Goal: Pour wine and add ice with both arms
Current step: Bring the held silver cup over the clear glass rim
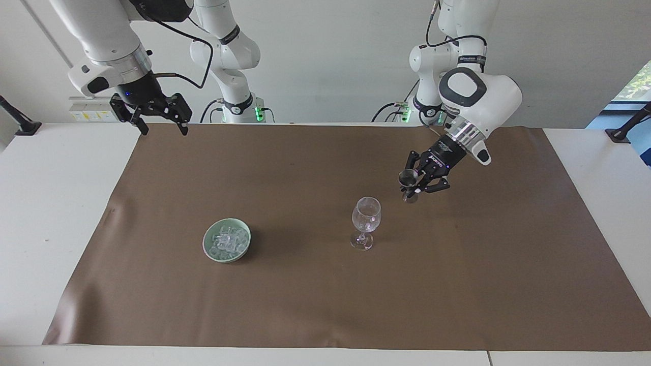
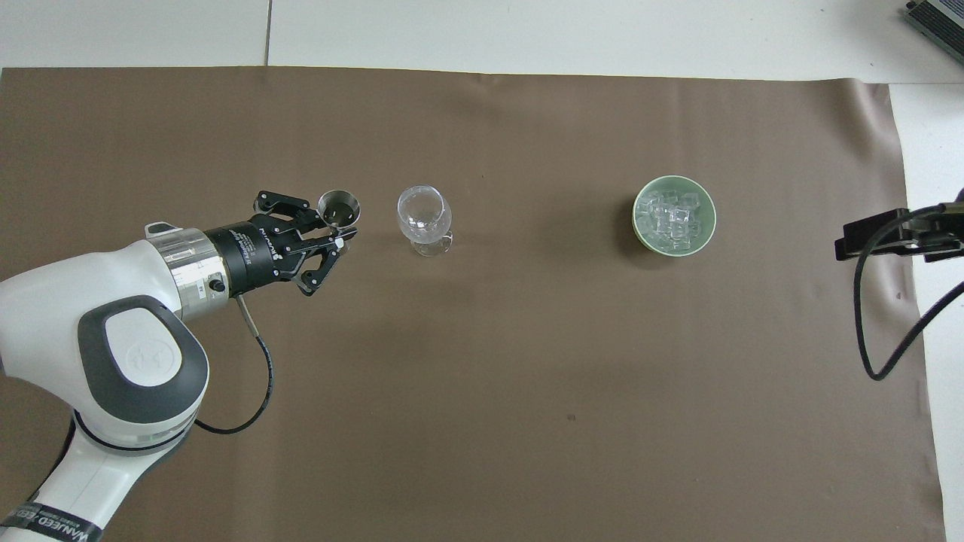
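The left gripper [image 1: 413, 186] is clamped on the jigger [image 1: 408, 179] at its narrow waist, held in the air just beside the wine glass [image 1: 366, 219] on the bench [image 1: 51, 203]. The jigger looks rigid, light and slick, so the waist suits it. The right gripper [image 1: 160, 122] waits, spread wide, while the slippery ice [image 1: 227, 240] sits in the bowl [image 1: 208, 247].

Ice [image 1: 227, 242] in bowl [image 1: 208, 248] beside glass [image 1: 366, 219]

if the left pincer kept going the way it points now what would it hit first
Most likely the wine glass: the left pincer, shut on the jigger, points toward it, though it may pass just beside the bowl; height is unclear.
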Available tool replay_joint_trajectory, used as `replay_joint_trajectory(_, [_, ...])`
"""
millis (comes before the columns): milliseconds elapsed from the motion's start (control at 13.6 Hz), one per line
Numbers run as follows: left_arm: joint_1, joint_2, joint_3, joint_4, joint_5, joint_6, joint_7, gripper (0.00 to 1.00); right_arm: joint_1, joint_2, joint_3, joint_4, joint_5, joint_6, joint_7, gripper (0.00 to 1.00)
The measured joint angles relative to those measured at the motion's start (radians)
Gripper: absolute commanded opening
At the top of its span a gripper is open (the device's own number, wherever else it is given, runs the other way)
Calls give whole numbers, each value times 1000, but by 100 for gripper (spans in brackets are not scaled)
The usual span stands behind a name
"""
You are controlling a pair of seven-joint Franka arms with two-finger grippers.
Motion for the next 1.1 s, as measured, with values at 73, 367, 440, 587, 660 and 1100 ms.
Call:
replay_joint_trajectory(73, [0, 7, -9, 8, 39, 10, -43, 0, 0, 0, 0, 0, 0, 0, 0, 100])
replay_joint_trajectory(367, [0, 37, -20, 44, 136, 17, -141, 0, 0, 0, 0, 0, 0, 0, 0, 100])
replay_joint_trajectory(440, [0, 41, -23, 48, 139, 20, -143, 0, 0, 0, 0, 0, 0, 0, 0, 100])
replay_joint_trajectory(587, [0, 44, -31, 50, 164, 30, -144, 0, 0, 0, 0, 0, 0, 0, 0, 100])
replay_joint_trajectory(660, [0, 45, -35, 50, 185, 31, -146, 0, 0, 0, 0, 0, 0, 0, 0, 100])
replay_joint_trajectory(1100, [0, 49, -52, 52, 266, 33, -152, 0, 0, 0, 0, 0, 0, 0, 0, 100])
